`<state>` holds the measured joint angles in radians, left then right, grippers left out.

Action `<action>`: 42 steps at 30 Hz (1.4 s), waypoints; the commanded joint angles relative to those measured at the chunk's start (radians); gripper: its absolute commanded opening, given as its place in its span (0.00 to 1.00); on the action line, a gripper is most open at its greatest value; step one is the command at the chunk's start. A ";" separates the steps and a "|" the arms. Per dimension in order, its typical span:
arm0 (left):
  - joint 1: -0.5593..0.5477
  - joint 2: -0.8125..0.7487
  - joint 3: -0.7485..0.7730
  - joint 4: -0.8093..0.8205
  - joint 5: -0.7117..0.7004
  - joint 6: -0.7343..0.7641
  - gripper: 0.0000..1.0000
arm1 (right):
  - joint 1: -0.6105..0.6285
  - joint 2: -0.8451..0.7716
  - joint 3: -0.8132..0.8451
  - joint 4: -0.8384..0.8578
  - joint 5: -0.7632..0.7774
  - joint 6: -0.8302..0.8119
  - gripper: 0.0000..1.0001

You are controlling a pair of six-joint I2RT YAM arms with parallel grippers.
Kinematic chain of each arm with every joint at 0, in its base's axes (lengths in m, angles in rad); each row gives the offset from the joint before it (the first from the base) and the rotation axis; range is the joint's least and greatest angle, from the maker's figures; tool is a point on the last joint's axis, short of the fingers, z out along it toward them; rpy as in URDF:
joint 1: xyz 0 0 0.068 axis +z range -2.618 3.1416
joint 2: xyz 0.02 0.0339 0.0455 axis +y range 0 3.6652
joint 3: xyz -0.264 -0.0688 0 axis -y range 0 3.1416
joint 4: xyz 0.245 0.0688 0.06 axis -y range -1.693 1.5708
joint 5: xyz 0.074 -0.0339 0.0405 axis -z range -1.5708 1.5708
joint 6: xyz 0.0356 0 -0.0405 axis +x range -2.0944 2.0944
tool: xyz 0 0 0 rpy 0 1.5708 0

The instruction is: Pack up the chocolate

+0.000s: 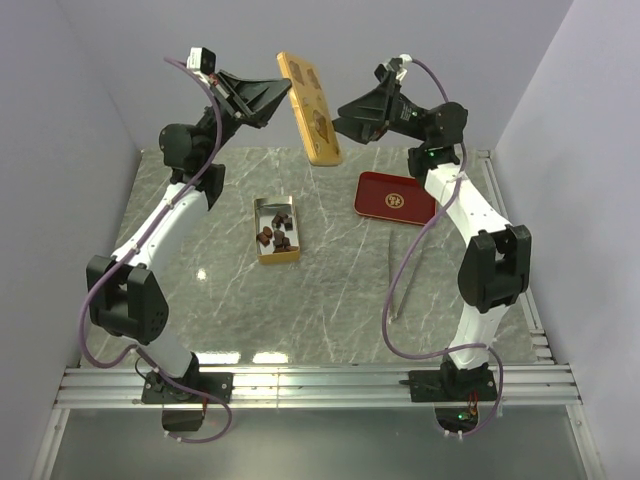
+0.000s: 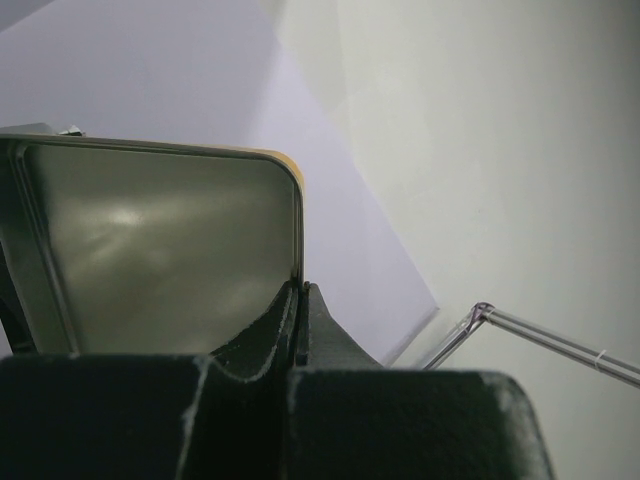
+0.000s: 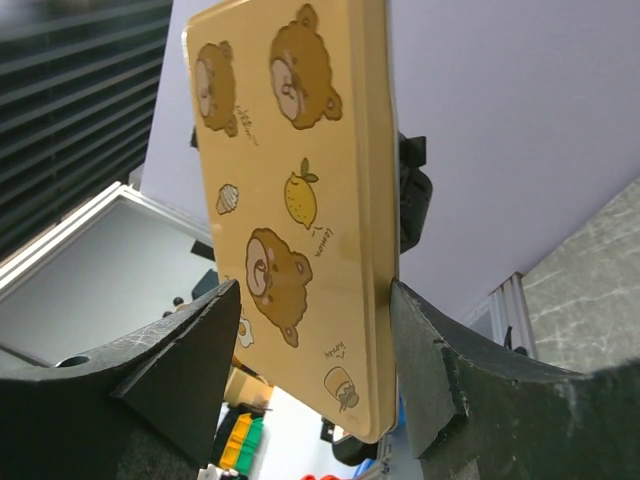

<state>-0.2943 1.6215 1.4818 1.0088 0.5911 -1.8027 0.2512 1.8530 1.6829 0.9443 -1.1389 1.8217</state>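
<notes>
chocolate (image 1: 278, 232), perhaps six, in tin (image 1: 280, 261); lid (image 1: 310, 110) aloft, tray (image 1: 375, 195) nearby.

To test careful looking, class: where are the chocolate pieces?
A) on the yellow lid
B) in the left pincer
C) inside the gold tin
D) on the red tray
C: the top view shows the chocolate pieces lying inside the open gold tin, none on the red tray.
</notes>
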 commanded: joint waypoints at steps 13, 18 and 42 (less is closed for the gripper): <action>-0.011 0.005 0.037 0.062 0.010 -0.027 0.00 | 0.016 0.029 0.089 -0.032 -0.013 -0.069 0.68; -0.012 0.032 0.028 0.126 0.000 -0.056 0.00 | 0.028 0.077 0.132 0.180 -0.033 0.151 0.65; -0.025 -0.018 -0.018 -0.136 0.029 0.124 0.50 | 0.057 -0.037 0.018 0.216 -0.001 0.174 0.24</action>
<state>-0.3141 1.6714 1.4612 0.9604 0.5983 -1.7611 0.3099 1.8965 1.7103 1.2049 -1.1534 2.0064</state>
